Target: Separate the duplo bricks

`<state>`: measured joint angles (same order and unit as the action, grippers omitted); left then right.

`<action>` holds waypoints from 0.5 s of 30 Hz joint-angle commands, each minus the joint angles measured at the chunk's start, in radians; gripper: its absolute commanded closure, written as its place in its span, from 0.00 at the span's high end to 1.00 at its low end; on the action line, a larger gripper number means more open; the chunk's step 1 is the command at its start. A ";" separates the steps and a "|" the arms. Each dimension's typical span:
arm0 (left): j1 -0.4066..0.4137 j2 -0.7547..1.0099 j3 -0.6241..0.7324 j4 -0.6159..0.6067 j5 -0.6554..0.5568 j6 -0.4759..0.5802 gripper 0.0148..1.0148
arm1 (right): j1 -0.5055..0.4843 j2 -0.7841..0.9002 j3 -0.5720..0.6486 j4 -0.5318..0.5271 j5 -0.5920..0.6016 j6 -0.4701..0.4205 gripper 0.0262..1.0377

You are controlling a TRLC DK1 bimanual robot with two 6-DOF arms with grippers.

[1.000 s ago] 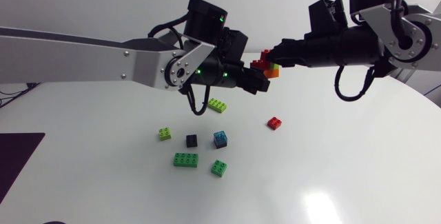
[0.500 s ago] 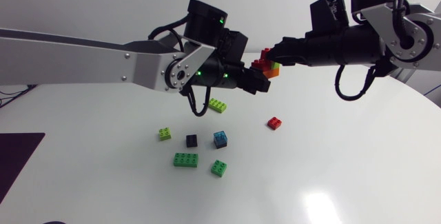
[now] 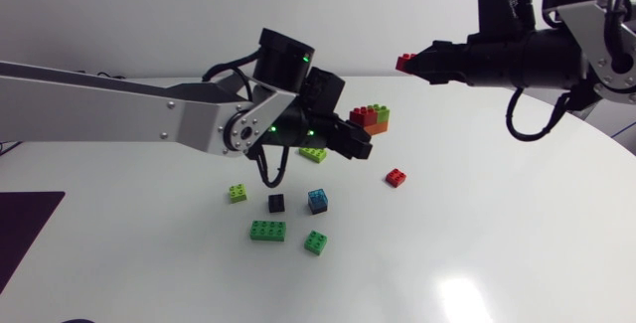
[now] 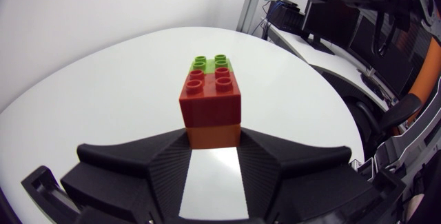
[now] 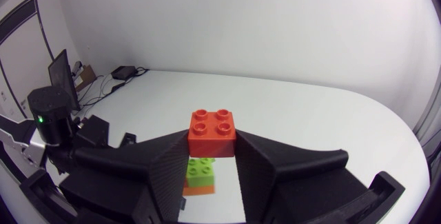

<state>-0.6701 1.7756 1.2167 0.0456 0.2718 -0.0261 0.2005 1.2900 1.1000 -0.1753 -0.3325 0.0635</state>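
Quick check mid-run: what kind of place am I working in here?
Likely a robot test bench or lab: a white table, two arms whose left gripper holds a brick stack and right gripper a red brick, loose bricks below.

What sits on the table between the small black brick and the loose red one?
A translucent blue brick, seen in the head view, nearer the black brick than the red one.

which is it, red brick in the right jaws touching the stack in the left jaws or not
Apart. The head view shows open space between the red brick and the stack in the left jaws.
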 commanded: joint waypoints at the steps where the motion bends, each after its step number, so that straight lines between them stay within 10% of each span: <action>1: 0.050 -0.079 -0.037 0.020 -0.011 0.029 0.35 | -0.056 -0.023 -0.069 0.030 -0.023 -0.070 0.28; 15: 0.098 -0.211 -0.155 0.020 -0.009 0.080 0.35 | -0.254 0.104 -0.453 0.404 -0.109 -0.462 0.29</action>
<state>-0.5640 1.5875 1.0878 0.0536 0.2607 0.0372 -0.0441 1.3563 0.6865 0.2016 -0.4339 -0.3424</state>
